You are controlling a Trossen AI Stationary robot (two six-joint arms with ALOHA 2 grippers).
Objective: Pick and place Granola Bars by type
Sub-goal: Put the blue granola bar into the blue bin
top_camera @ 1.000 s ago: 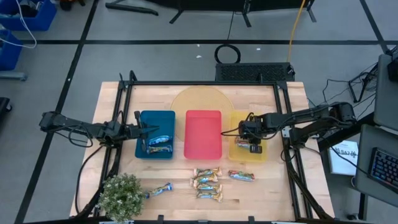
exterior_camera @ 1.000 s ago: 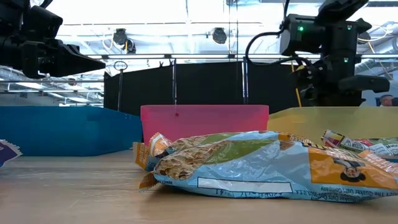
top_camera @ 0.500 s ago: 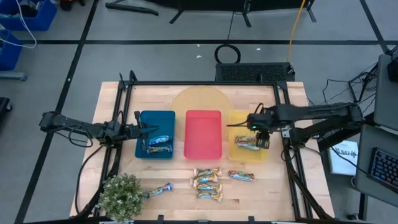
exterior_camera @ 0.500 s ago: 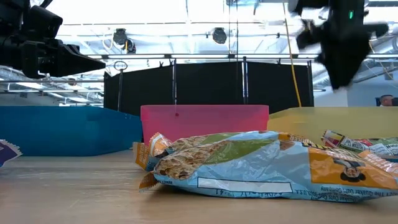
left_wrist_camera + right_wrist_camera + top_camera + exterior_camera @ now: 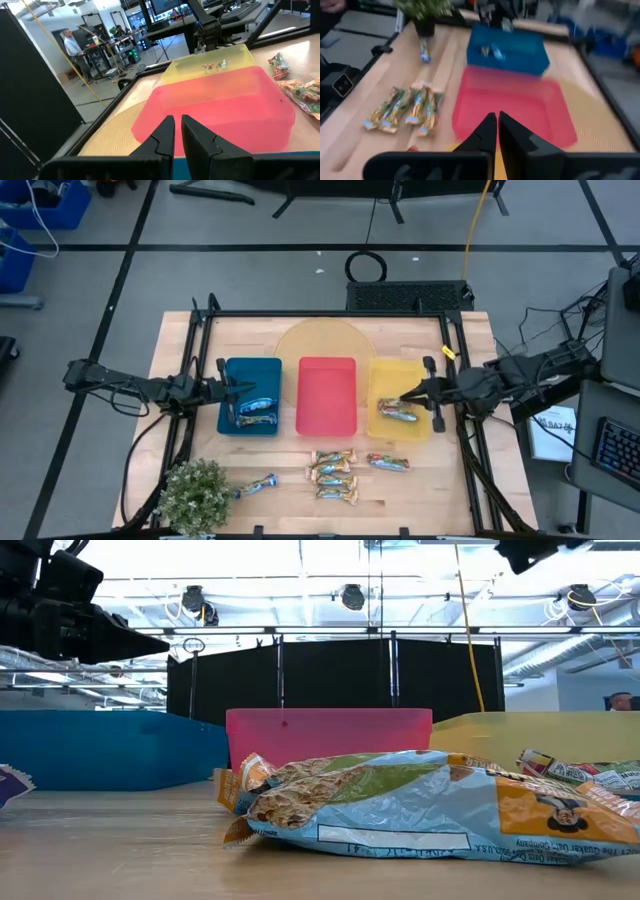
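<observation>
My left gripper (image 5: 240, 389) hovers shut over the left side of the blue tray (image 5: 268, 370), where two blue-and-white bars (image 5: 256, 412) lie. My right gripper (image 5: 406, 399) is shut and level, pointing left over the yellow tray (image 5: 398, 373). It stands above a red-and-green bar (image 5: 396, 412) lying flat on that tray's floor. On the near table lie several orange-and-gold bars (image 5: 333, 470), a red-and-green bar (image 5: 388, 463) and a blue-and-white bar (image 5: 258, 484). The left wrist view shows shut fingers (image 5: 171, 132); the right wrist view does too (image 5: 491, 127).
The red tray (image 5: 327, 395) sits between the blue and yellow ones, with a round straw-coloured mat (image 5: 318, 340) behind it. A small potted plant (image 5: 195, 492) stands at the near left corner. Black frame rails (image 5: 458, 380) run along both sides of the table. People show in the room beyond.
My right gripper has risen from the yellow tray and drawn back toward the table's right edge, turning from pointing down to level. It has almost left the low view. The red-and-green bar stays lying in the yellow tray.
</observation>
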